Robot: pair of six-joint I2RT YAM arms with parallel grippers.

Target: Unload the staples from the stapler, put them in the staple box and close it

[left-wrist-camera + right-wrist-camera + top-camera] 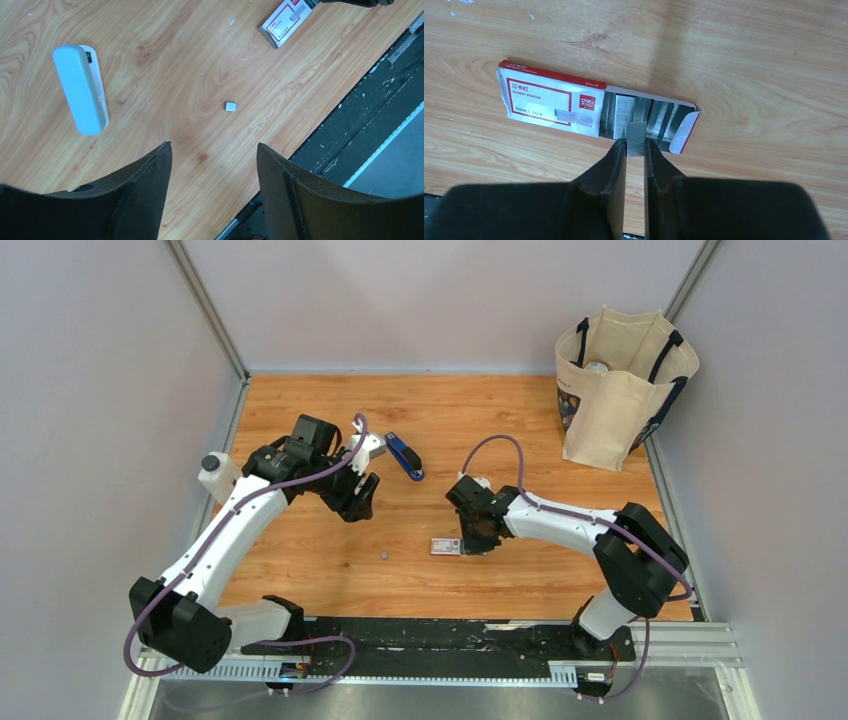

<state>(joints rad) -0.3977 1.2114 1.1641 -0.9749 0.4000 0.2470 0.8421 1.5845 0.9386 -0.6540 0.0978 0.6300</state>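
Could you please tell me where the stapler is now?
Top view: the stapler lies on the table left of centre, beyond the left tool, farther back than the staple box.

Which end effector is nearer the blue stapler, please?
Left. The left end effector is close, left of the stapler; the right end effector, gripping staples, is farther off over the staple box.

Bright, even overhead light leaves only soft, faint shadows on the light-brown wooden tabletop (440, 410). In both wrist views the grain is sharp, while the black gripper fingers (145, 200) (599, 200) at the bottom are dark and slightly blurred.
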